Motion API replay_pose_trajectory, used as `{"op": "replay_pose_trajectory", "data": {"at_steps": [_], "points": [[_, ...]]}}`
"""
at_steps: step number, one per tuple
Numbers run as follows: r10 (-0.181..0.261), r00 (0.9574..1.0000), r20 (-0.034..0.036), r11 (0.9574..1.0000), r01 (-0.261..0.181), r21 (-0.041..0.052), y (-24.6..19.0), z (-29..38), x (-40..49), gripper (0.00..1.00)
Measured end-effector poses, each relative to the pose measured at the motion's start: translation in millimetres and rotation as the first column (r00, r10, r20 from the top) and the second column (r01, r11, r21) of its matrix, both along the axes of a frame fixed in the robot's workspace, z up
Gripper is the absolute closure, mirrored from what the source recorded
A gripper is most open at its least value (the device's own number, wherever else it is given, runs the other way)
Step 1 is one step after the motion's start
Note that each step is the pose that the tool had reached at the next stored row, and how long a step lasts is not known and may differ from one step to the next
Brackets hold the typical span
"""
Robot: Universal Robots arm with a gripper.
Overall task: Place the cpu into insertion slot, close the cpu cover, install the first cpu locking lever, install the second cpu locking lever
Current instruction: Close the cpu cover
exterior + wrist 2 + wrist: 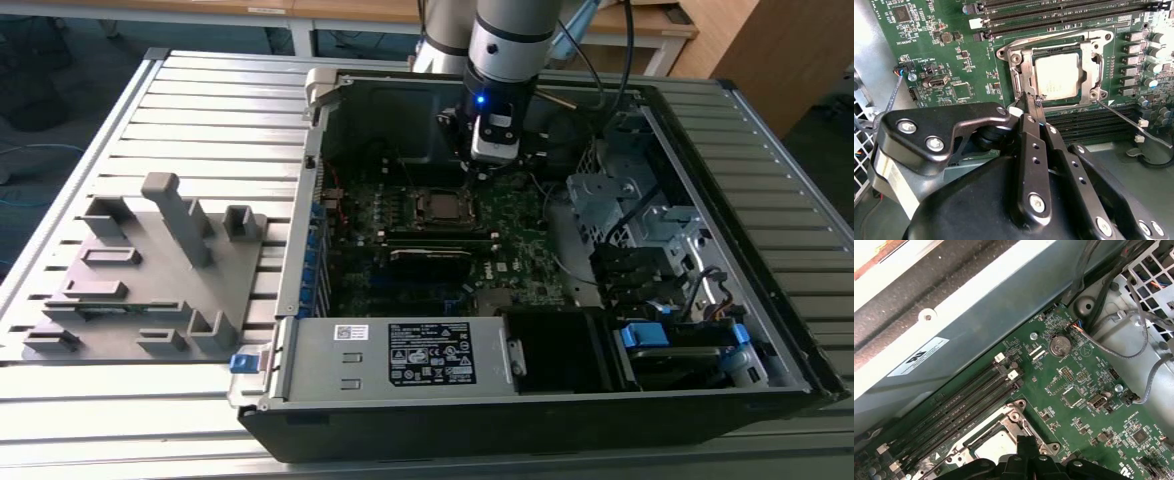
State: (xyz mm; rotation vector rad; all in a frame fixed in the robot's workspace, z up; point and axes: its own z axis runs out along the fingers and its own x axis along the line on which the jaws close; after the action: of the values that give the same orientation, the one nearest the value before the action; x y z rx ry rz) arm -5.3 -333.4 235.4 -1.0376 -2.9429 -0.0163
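So the cpu sits in the insertion slot with the cpu cover down over it. The hand has its fingers pinched together, tip right at the cover's edge. One locking lever sticks out sideways.

Just beyond the glossy black jaws, the small square cpu shows matt silver-grey metal; the thin square-framed cpu cover is shinier bare metal.

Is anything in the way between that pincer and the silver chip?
Nothing visible does. The pincer sits at the edge of the cpu cover, whose frame lies around the cpu.
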Motion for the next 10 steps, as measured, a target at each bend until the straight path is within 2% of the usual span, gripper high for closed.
{"op": "replay_pose_trajectory", "data": {"at_steps": [4, 10], "points": [[0.032, 0.9995, 0.0, 0.9995, -0.032, 0.0002, 0.0, 0.0, 0.0, 0.9], [0.101, 0.9949, 0.0, 0.9949, -0.101, 0.0009, 0.0, -0.1, 0.0, 0.9]]}}
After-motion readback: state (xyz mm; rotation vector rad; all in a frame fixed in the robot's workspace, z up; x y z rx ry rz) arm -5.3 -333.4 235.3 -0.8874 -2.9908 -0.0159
